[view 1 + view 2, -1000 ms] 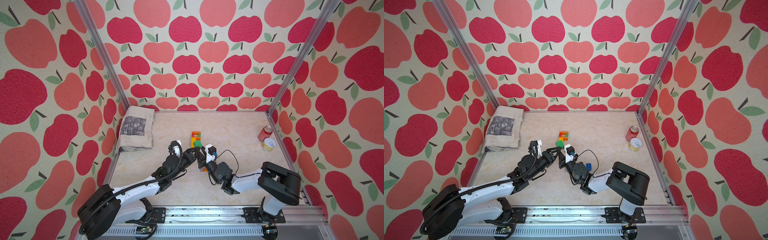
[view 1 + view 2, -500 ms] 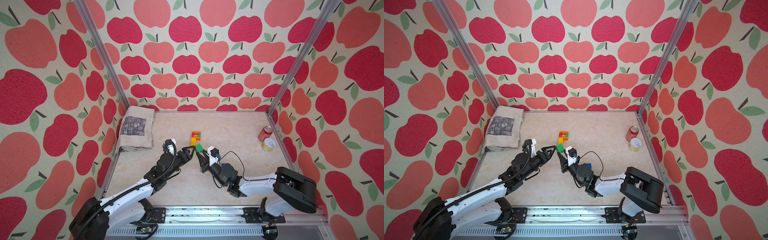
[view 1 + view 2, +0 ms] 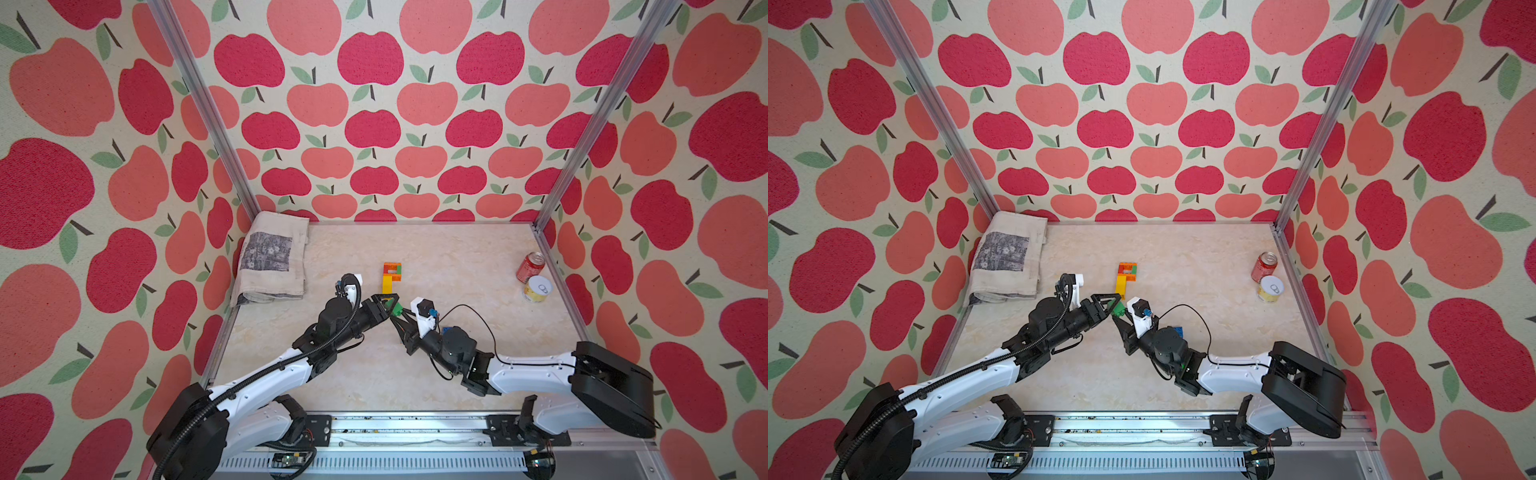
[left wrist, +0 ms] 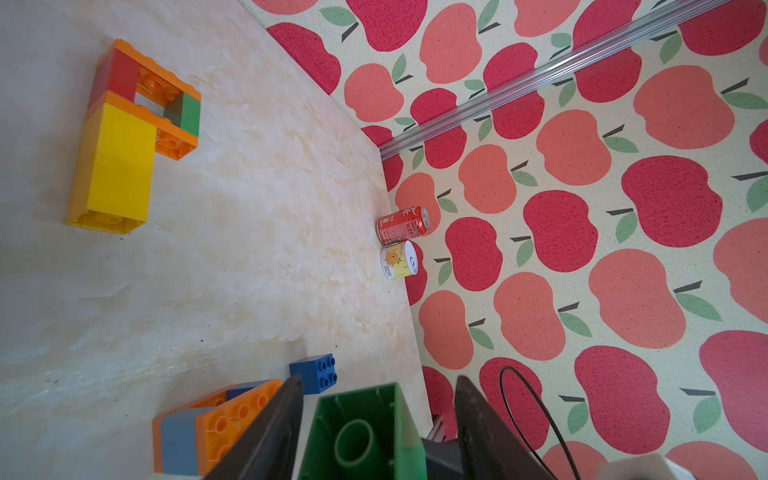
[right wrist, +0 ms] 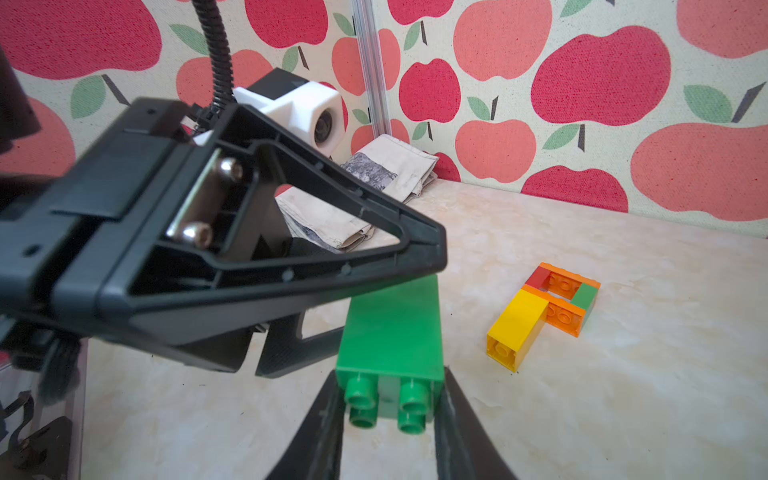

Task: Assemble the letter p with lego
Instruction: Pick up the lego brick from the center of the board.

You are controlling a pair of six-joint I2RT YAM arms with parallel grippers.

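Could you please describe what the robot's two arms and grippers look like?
Both arms have white shells and black joints. A ribbed black hose runs along the left arm; a thin black cable loops at the wrist of the right arm. The left gripper and right gripper have black tapering fingers, and a white camera housing sits on each wrist.

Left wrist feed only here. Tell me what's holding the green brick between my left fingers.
Observer: The right gripper is shut on the green brick at its studded end.
Operator: Describe that end.
Observer: Four studs, pointing back toward the right arm.
Operator: Report anything behind my camera.
Observer: A folded towel lies in the far left corner.
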